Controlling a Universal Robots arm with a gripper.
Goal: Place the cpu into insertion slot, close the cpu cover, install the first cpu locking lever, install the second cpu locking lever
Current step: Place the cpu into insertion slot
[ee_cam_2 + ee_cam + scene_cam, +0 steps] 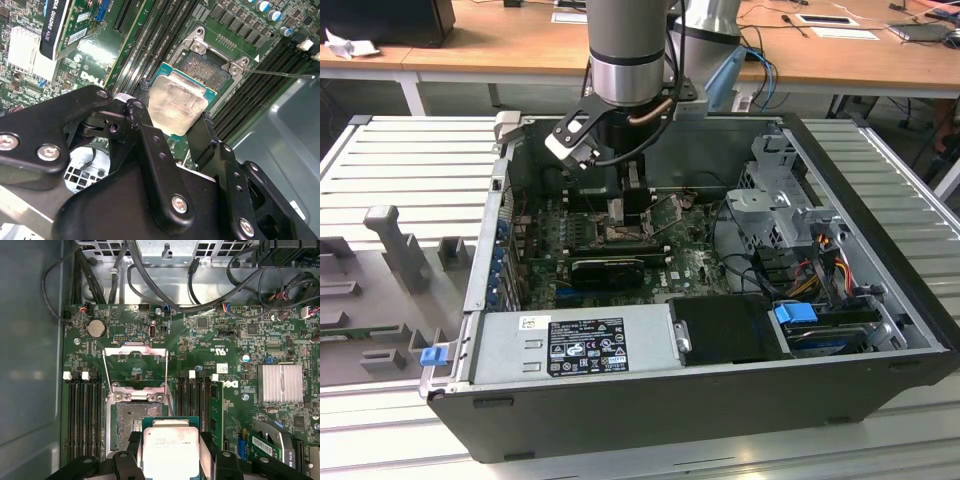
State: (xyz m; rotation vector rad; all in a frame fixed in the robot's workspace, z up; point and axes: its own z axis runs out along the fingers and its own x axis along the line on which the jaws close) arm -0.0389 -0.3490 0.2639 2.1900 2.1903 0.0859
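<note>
One cpu [170, 452] sat clamped between the two black fingers [142, 125] of the single gripper [172, 127], its silver face up. In both wrist views it partly overlapped the one insertion slot [131, 422], whose dark pin field lay bare; whether chip and socket touched could not be told. One cpu cover [135, 346] stood flipped open at the slot's edge. Two banks of memory slots [82, 410] flanked the socket, all inside one open computer case [720, 400].
</note>
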